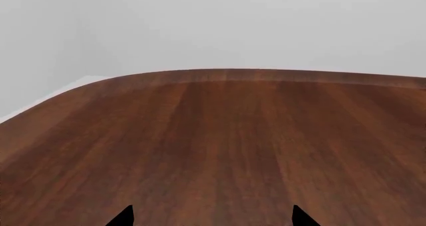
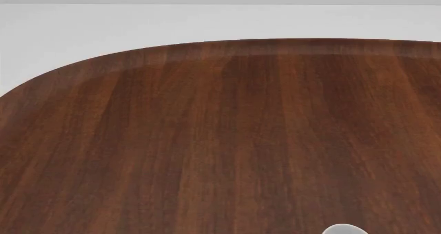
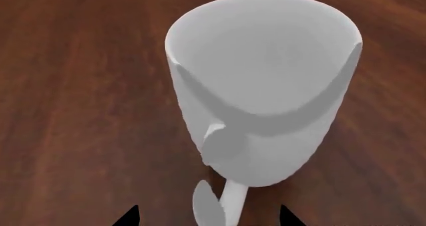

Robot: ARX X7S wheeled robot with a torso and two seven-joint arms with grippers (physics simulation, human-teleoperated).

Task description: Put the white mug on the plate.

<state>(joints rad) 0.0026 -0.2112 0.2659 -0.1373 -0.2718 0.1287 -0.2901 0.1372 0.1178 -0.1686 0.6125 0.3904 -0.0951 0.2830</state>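
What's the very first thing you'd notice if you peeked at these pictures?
The white mug fills the right wrist view, seen from above with its handle toward the camera, standing on the brown wooden table. In the head view only a sliver of the mug peeks in at the bottom edge. The rest is bare wood grain under a pale wall; no plate shows.

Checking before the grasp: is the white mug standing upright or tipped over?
Upright. In the right wrist view the white mug stands on the table, open mouth facing up, handle toward the camera.
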